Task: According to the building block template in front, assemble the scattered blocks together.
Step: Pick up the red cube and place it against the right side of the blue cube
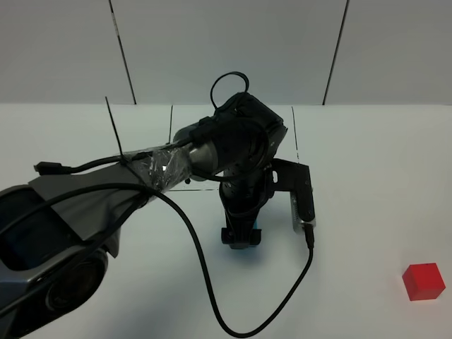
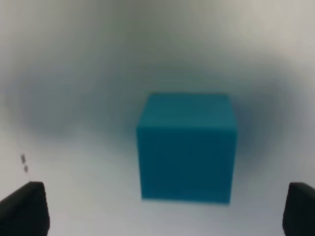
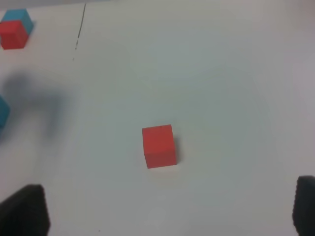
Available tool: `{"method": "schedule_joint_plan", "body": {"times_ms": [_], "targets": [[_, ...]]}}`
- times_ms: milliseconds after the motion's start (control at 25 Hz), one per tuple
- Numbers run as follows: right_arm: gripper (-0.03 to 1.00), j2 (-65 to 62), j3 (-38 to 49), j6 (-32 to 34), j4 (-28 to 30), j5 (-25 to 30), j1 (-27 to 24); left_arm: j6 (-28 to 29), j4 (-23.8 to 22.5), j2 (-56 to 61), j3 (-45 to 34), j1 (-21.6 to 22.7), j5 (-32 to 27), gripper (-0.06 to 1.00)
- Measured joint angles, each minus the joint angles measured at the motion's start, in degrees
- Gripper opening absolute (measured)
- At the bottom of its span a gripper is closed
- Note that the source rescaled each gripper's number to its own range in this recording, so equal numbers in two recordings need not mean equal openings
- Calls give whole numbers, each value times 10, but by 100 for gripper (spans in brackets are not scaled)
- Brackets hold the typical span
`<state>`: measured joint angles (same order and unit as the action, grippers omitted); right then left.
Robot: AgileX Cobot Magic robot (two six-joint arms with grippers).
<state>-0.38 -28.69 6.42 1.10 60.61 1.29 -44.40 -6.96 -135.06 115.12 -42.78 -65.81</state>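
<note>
The cyan cube (image 2: 186, 147) sits on the white table, close in front of my left gripper (image 2: 162, 216). That gripper is open, with its dark fingertips (image 2: 24, 209) wide apart on either side of the cube. In the exterior high view the left gripper (image 1: 240, 239) hangs low over the cube, of which only a sliver (image 1: 256, 232) shows. The red cube (image 1: 424, 281) lies alone at the front right. In the right wrist view it (image 3: 159, 146) lies ahead of my open, empty right gripper (image 3: 165, 211). The template pair (image 3: 15, 28) shows far off; the left arm hides it in the exterior high view.
Thin black lines (image 1: 293, 134) mark the template frame on the table behind the left arm. A black cable (image 1: 205, 282) loops from the left arm over the table's front. The cyan cube also shows at the edge of the right wrist view (image 3: 2, 112).
</note>
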Motion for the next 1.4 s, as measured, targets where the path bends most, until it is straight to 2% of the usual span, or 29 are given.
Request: {"method": "schedule_joint_plan", "body": {"times_ms": [160,280,360,520,720,840,920,1000,1160,1280,1400], "targets": [[100,0,0,0,0,0,0,32,17,51,0,0,-24,99],[100,0,0,0,0,0,0,89,28,90,0,13,-25,97],[100,0,0,0,0,0,0,130,28,113,0,38,-25,96],[100,0,0,0,0,0,0,215,29,165,-35,137,-25,92],[100,0,0,0,0,0,0,275,36,257,-153,298,-25,87],[100,0,0,0,0,0,0,282,81,335,-244,394,-20,84],[100,0,0,0,0,0,0,278,122,405,-307,447,13,83],[100,0,0,0,0,0,0,275,147,477,-372,476,60,82],[100,0,0,0,0,0,0,271,174,635,-482,481,116,81],[100,0,0,0,0,0,0,274,195,737,-550,471,122,80],[100,0,0,0,0,0,0,279,197,848,-615,458,121,79]]}}
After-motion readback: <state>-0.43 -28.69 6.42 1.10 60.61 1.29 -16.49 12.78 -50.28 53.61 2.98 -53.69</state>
